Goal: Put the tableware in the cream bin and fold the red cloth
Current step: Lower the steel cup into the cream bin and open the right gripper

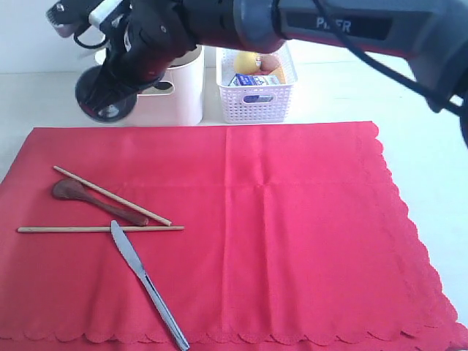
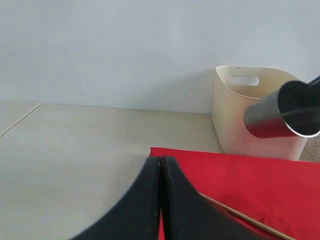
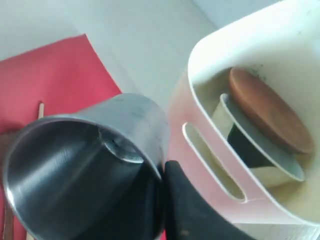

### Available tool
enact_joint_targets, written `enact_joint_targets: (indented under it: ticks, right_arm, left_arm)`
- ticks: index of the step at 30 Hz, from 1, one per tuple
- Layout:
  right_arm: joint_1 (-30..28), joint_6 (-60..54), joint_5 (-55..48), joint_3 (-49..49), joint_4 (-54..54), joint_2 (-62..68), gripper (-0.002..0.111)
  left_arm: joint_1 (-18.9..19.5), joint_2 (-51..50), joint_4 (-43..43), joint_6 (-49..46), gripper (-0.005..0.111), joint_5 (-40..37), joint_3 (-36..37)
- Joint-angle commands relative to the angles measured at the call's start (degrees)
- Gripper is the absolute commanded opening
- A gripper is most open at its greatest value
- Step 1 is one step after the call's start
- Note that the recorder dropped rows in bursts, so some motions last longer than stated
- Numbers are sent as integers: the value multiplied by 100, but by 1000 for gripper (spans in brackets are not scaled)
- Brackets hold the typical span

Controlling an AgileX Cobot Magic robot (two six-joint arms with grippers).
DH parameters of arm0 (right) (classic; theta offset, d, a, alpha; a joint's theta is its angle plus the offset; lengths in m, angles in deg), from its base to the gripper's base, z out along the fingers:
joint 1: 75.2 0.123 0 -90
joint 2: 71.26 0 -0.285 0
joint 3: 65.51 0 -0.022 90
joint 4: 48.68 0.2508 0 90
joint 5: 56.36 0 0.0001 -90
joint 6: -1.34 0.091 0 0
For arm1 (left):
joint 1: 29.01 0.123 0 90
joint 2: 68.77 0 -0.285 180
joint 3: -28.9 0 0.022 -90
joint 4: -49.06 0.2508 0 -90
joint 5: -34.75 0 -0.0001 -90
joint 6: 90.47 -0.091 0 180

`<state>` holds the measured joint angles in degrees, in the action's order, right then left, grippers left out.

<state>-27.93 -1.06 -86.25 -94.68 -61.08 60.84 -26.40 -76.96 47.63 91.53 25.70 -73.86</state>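
Fingers [image 3: 186, 202] pinch the steel cup [image 3: 127, 117] — only right wrist view shows plate [image 3: 267, 110], bowl [image 3: 277, 161] inside cream bin [image 3: 235, 45].

A pale beige table [image 1: 420, 157] takes up most of the scene, its bare top showing in the upper left and down the right side of the exterior frame. The surface is smooth and matte, without grain or pattern. Behind it, along the top of the frame, stands a plain white wall [image 1: 22, 47] that meets the tabletop in a straight horizontal line. In the left wrist view the same wall looks a cooler grey-white, and a thin pale line [image 2: 20, 118] runs slantwise across the tabletop. The light is soft, bright and even, leaving only faint, blurred shadows on table and wall.
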Motion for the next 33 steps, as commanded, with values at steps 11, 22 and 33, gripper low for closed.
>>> enact_joint_targets:
  ticks: [11, 22, 33]
  right_arm:
    - [-416, 471, 1192, 16, -30, -349, 0]
    - [-934, 1203, 1468, 16, -5, -211, 0]
    - [-1104, 1600, 1465, 16, 19, 233, 0]
  left_arm:
    - [13, 40, -14, -16, 1, 33, -3]
    - [13, 40, -14, -16, 1, 33, -3]
    - [13, 40, -14, -16, 1, 33, -3]
